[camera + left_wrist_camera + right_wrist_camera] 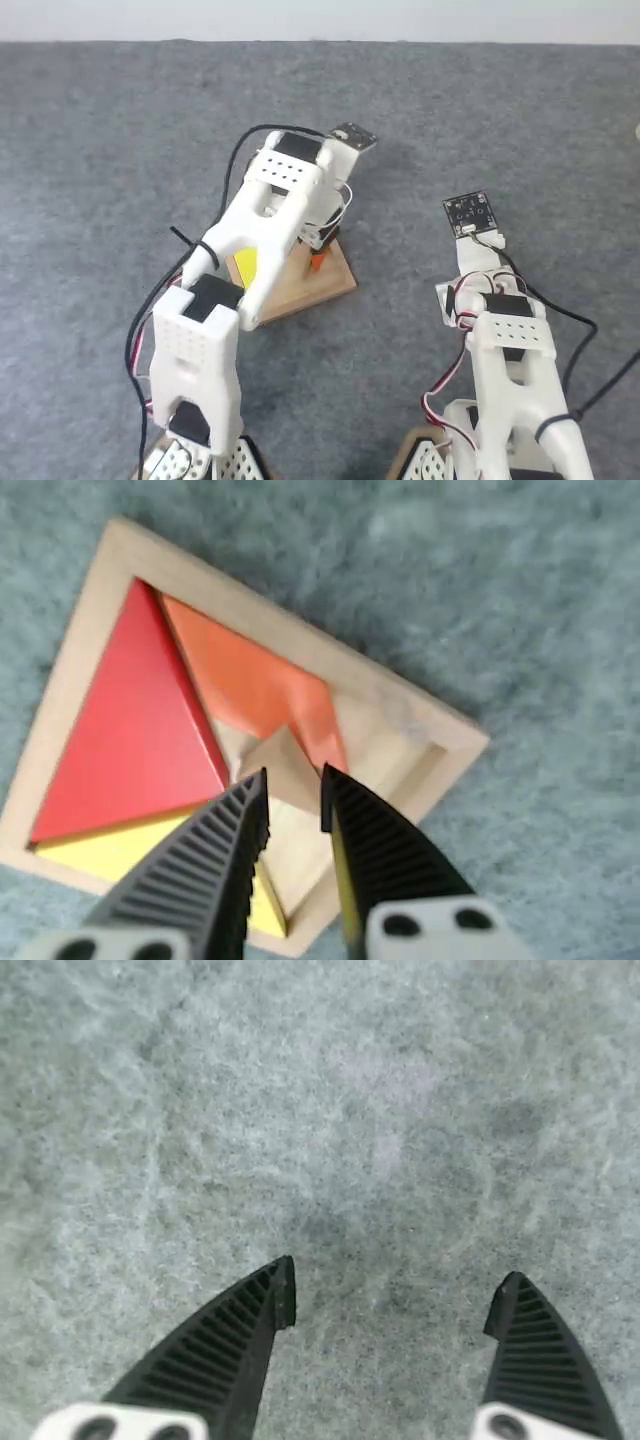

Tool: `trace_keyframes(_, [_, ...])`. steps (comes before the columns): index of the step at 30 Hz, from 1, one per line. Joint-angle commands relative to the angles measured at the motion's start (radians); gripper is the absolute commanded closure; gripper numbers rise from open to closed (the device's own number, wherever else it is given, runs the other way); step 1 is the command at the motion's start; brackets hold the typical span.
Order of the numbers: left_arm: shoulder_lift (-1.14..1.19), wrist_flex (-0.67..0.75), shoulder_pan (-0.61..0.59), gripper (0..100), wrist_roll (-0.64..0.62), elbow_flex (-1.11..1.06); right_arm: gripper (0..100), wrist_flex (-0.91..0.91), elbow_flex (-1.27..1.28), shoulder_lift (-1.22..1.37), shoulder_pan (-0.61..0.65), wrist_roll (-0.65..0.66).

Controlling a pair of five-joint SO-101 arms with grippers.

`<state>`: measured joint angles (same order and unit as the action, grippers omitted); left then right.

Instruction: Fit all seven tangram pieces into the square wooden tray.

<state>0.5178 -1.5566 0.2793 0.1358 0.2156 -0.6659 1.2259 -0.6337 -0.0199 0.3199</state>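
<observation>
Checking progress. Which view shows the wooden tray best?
The left wrist view: the wooden tray lies nearly whole beneath the left gripper, holding a red triangle, an orange piece and a yellow piece. In the high view the left arm hides most of it. The right wrist view faces grey carpet.

The counter (350,1110) is a mottled grey, felt-like surface throughout. The square pale wooden tray (78,670) has a light tan rim and floor. In it lie a large red triangle (130,730), an orange piece (250,685), a yellow triangle (120,850) and a small tan wooden triangle (278,770). The left arm (260,220) and right arm (510,340) are white, with black cables (235,165). The left arm's fingers (215,850) and the right arm's fingers (225,1350) are black with fine ridges.
</observation>
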Motion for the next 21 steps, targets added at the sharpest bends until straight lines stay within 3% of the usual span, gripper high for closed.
trace_keyframes(1, [-0.009,0.044,-0.008,91,-0.015,0.024,69.1,0.001,-0.008,-0.025,0.007,0.012])
trace_keyframes(13, [0.074,0.086,-0.052,91,0.008,0.054,69.1,-0.001,-0.008,-0.025,0.007,0.012])
trace_keyframes(21, [-0.008,0.009,-0.084,91,0.038,0.13,69.1,0.001,-0.008,-0.025,0.007,0.012])
